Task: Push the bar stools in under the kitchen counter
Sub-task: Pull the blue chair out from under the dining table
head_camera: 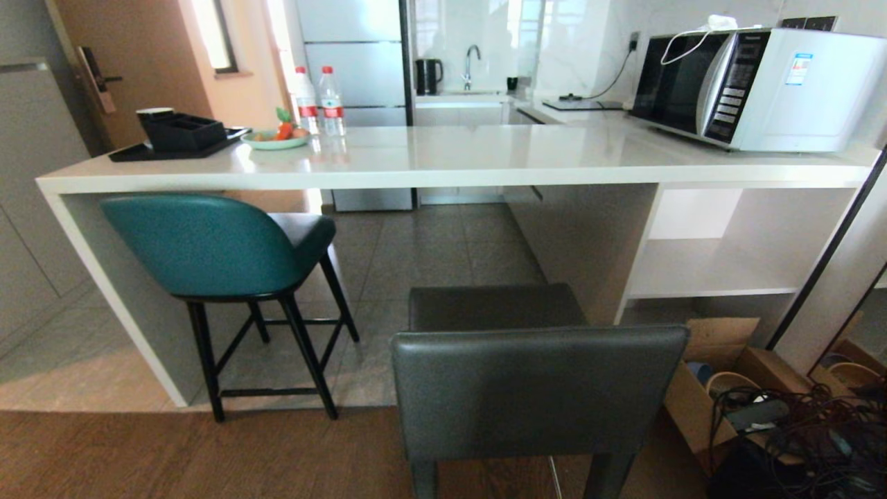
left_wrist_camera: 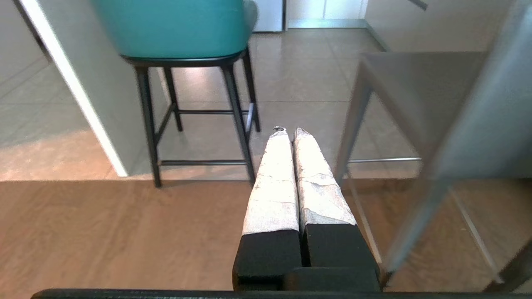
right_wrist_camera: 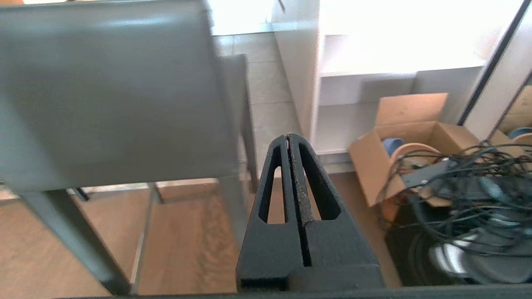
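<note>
Light source: daylight from the window beyond the surface, bright and soft.
Glare: pale sheen on the glossy surface; the shelf past the right gripper's fingers is blown out white.
Shadows: dim under the surface.
Blur: the grey stool beside the left gripper's fingers is smeared.
Distortion: head view edges bow outward.
</note>
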You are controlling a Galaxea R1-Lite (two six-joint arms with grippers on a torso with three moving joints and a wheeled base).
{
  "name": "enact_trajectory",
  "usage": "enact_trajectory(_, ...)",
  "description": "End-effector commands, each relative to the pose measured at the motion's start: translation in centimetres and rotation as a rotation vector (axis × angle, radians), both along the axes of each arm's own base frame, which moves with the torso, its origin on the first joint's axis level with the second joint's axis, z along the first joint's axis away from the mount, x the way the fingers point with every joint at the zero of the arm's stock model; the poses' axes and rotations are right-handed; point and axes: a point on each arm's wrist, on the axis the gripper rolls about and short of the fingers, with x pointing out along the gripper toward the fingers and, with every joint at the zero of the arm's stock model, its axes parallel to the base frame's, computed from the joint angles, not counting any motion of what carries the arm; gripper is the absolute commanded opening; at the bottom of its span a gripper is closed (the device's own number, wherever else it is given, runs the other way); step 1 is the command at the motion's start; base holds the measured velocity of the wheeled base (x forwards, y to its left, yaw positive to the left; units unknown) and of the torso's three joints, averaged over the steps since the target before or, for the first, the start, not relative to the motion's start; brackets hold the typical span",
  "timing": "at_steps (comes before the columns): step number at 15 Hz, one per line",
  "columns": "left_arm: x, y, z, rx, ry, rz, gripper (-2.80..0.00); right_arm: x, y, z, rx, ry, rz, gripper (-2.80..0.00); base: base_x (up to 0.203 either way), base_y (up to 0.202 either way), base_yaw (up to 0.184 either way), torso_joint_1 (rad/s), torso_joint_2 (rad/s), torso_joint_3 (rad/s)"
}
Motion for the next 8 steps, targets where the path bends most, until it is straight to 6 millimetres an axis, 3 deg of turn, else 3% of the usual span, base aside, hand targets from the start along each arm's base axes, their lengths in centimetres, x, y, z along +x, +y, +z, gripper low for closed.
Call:
enact_trajectory(1,0.01,0.0,-0.04,0.0,0.001,0.0,-2.8,0.04,0.0,-0.13,-0.001,0.007,0.001,-2.8,0.0,0.201,-0.004,0.002,0.01,0.006)
enact_trajectory(8,0.0,0.0,-0.01,0.002,0.0,0.001,-2.8,0.04,0.0,-0.1,0.0,0.004,0.001,-2.8,0.0,0.197,-0.002,0.005,0.0,0.004)
